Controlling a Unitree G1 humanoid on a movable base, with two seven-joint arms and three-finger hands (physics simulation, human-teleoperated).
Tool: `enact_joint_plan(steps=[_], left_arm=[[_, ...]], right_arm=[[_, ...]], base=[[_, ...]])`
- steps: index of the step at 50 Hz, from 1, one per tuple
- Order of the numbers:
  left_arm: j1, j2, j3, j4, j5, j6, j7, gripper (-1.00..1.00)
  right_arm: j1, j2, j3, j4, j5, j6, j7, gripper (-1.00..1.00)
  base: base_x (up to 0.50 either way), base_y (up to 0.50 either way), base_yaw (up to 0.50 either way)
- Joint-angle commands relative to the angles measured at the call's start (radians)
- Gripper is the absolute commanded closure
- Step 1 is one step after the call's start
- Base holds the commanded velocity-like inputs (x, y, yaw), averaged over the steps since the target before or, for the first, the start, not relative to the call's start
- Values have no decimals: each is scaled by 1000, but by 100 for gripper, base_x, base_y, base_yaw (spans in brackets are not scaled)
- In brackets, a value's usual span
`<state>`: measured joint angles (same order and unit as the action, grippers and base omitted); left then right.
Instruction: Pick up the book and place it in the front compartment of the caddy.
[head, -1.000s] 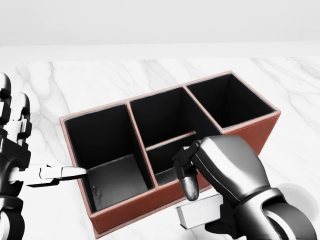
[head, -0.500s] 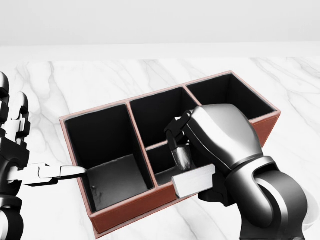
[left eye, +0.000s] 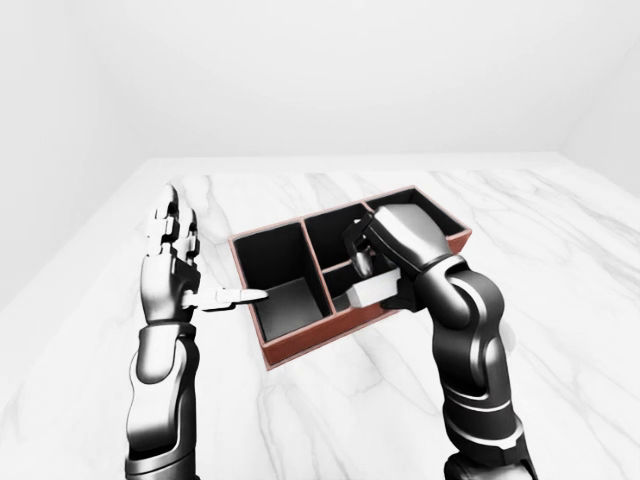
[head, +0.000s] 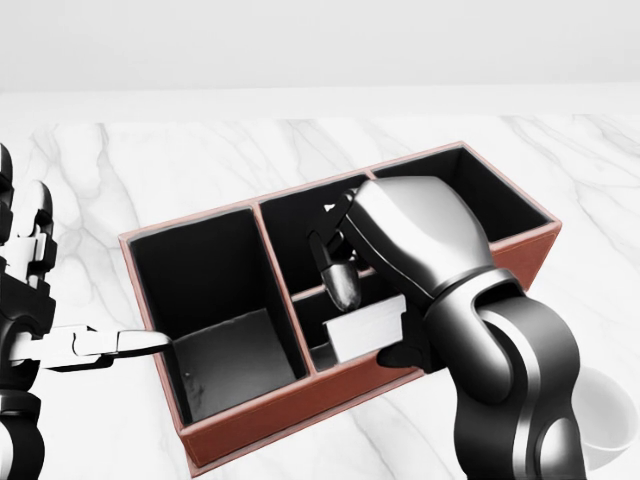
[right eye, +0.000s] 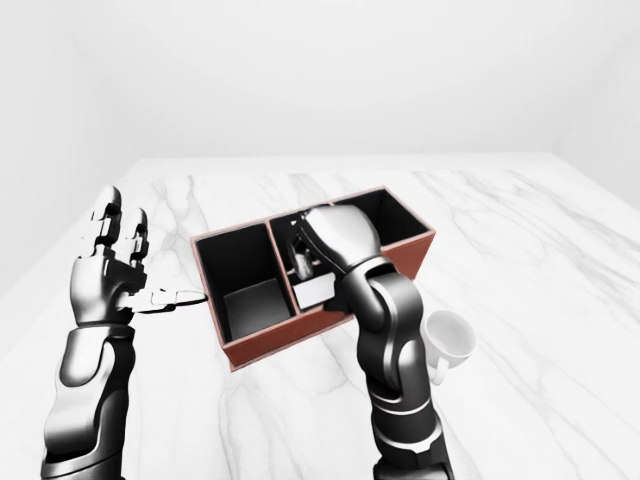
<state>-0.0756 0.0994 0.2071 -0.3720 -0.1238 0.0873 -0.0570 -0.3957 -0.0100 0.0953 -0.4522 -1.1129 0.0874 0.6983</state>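
1. over the last second i raised the right robot hand (head: 375, 310) from beside the caddy's near wall, at the bottom of the head view, up over the rim. it carried the book (head: 366, 327) with it.
2. the right robot hand was closed round the book. the book showed as a pale slab, tilted, hanging over the small middle compartment nearest the bottom of the head view.
3. the caddy (head: 250, 418) had not shifted on the marble surface (head: 150, 160) across the three head views.
4. the left robot hand (left eye: 172, 262) was open and holding nothing. its upper fingers were spread upward, and one finger reached level toward the caddy's left wall. contact with that wall could not be confirmed.
5. a white mug (right eye: 447, 342) stood on the surface to the right of the right arm, clear of the caddy.
6. judgement: the carry was nearly complete. the book was above its compartment but not yet lowered or released. lowering it squarely between the divider and the near wall remained.
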Motion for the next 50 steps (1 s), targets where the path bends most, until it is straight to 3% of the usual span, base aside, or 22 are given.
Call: enact_joint_plan(steps=[1, 50], left_arm=[[-1, 0, 0, -1, 0, 0, 0, -100], [-5, 0, -2, 10, 4, 0, 5, -100]], right_arm=[[-56, -2, -10, 37, -17, 0, 0, 100], [-213, 3, -12, 225, 2, 0, 0, 100]], base=[[0, 0, 0], [0, 0, 0]])
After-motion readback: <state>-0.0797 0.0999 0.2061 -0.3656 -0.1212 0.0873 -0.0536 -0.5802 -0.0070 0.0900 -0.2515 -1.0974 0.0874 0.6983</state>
